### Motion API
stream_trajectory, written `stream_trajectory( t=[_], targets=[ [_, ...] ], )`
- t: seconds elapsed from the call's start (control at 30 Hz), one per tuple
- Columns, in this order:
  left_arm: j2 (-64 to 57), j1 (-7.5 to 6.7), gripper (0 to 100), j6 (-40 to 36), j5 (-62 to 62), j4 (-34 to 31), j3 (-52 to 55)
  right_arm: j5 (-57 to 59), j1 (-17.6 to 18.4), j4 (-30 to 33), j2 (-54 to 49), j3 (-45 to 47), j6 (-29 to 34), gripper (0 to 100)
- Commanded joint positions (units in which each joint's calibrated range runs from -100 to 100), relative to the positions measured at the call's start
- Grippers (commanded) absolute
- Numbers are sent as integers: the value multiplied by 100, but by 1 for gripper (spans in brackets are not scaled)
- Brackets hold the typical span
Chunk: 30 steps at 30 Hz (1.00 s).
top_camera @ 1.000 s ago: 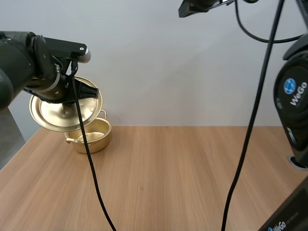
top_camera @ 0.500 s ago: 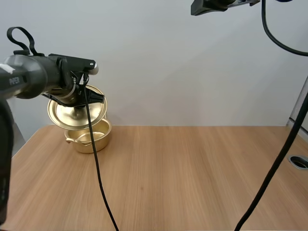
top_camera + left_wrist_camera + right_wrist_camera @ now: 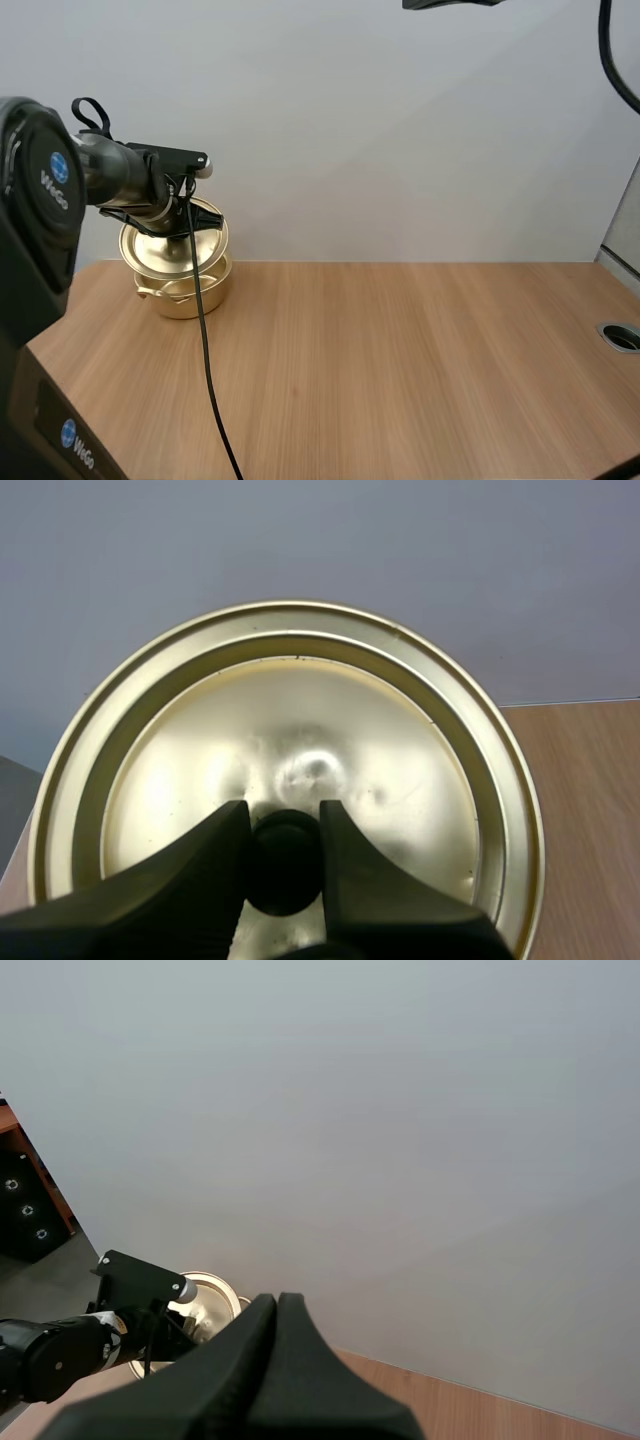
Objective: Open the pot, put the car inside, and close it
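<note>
Lid (image 3: 300, 720) tilted over pot (image 3: 186, 296), knob (image 3: 285, 865) pinched by L gripper (image 3: 283, 818); R gripper (image 3: 276, 1302) closed, empty.

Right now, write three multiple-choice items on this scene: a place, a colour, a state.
1. Where on the wooden table is the round gold metal pot? A far left corner; B centre; C near right edge.
2. Colour of the round knob of the gold lid? A red; B black; C white.
3. The left gripper is: A open; B shut on the knob; C shut on nothing.
1 A, seen from the high view; 2 B, it shows black against the gold; 3 B, the tips pinch it.
</note>
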<state>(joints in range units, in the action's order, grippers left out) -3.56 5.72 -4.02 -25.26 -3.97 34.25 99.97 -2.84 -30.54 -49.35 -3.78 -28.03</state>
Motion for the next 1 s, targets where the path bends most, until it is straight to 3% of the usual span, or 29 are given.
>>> stream_trajectory(
  t=[0.0, 0.8, 0.97],
  targets=[
    [47, 4, 0, 3, 12, 5, -24, 3, 2, 26, -97, 5, 4, 0],
    [608, 4, 0, 3, 444, 5, -79, 3, 2, 321, -576, 5, 4, 0],
    [928, 4, 0, 3, -262, 30, -439, 3, 2, 321, -597, 5, -17, 0]
  ],
)
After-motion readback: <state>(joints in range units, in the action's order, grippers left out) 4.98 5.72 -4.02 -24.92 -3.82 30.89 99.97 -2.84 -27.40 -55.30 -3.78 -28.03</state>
